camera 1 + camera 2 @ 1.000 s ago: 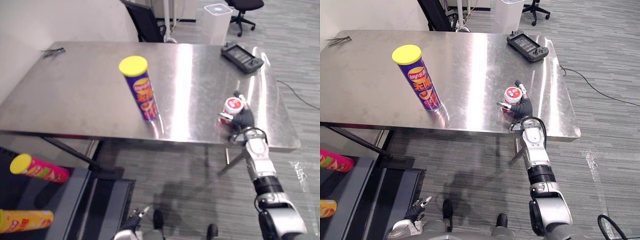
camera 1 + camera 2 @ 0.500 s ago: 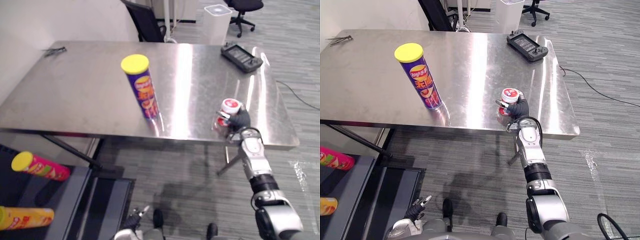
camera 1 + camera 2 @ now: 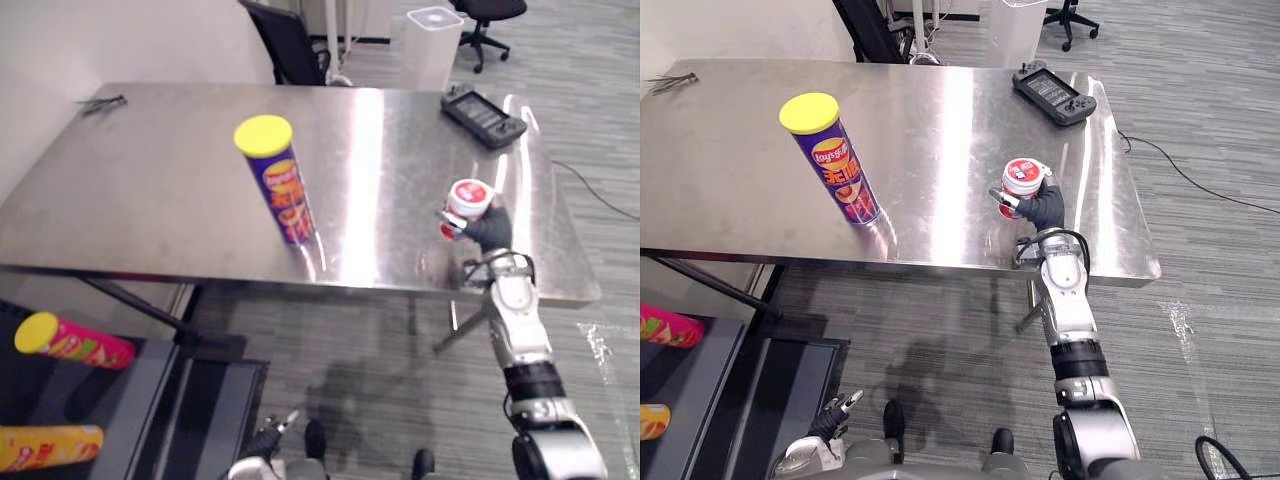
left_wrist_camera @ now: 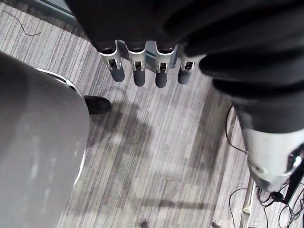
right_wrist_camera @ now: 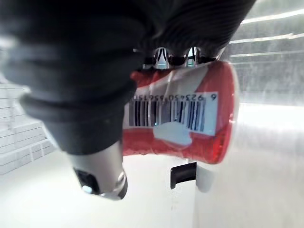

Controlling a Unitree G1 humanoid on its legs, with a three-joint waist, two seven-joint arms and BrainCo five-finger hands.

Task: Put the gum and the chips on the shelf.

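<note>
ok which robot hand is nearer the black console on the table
Right. The right robot hand, curled round the gum tub, is at the table's near right side, short of the console. The left robot hand hangs open, low by the floor.

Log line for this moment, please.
right hand: shut on gum tub | chips can: upright on table | left hand: open, idle

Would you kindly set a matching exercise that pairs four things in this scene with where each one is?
1. gum tub
2. chips can
3. handheld console
4. pink can

A. far right corner of the table
B. standing on the low shelf
C. held in the right hand
D. upright, mid-table

Pairs: 1-C, 2-D, 3-A, 4-B
</note>
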